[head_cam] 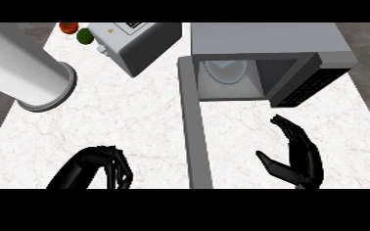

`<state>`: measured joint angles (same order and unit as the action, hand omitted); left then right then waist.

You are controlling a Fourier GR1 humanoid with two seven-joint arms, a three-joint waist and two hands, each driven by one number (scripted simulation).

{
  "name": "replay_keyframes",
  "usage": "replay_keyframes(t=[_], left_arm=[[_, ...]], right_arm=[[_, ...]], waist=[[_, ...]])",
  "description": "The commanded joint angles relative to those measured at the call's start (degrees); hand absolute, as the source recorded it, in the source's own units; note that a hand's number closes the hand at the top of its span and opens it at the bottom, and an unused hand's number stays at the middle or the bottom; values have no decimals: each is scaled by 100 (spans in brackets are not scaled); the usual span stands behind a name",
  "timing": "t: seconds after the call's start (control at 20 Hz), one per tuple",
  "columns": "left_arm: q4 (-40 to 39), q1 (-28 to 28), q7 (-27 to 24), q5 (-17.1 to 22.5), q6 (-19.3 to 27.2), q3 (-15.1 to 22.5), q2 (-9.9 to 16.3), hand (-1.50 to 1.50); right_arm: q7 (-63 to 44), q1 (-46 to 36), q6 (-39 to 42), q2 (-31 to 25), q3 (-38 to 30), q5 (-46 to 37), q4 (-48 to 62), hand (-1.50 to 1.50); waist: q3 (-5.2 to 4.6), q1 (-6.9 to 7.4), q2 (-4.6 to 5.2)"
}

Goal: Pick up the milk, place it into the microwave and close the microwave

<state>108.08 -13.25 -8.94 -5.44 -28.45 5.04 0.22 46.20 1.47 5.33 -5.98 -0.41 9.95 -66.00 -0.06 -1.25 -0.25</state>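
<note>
Milk hunt — microwave (267,58) open at twelve.
My right hand (298,157) open, empty; left hand (108,169) curled, empty — milk unseen, so search before reaching.

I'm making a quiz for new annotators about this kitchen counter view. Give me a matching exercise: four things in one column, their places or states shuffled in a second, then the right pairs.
Things:
1. microwave door
2. left robot hand
3. right robot hand
4. green fruit

Places or states:
A. fingers straight, open, lower right
B. swung open toward the counter's near edge
C. far left corner, beside an orange fruit
D. fingers curled, lower left

Pairs: 1-B, 2-D, 3-A, 4-C
</note>
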Motion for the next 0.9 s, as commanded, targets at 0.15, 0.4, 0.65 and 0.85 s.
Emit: replay_keyframes(t=[0.15,0.4,0.65,0.85], left_arm=[[-1335,1317,-184,-799,1142,950,-21,150],[-2103,2103,-101,-691,1449,1483,-21,150],[-3280,3263,58,-586,2705,2713,-21,150],[-3885,3865,376,-406,3450,3278,-20,150]], right_arm=[[-617,698,136,-290,-338,554,-1325,-150],[-1140,1133,431,-993,-655,736,-2220,-150],[-703,1473,427,-705,-388,467,-2463,-150],[-1233,1211,523,-960,-652,838,-2863,-150]], waist=[[0,-4,26],[-1,-14,25],[2,-82,41],[1,-83,48]])
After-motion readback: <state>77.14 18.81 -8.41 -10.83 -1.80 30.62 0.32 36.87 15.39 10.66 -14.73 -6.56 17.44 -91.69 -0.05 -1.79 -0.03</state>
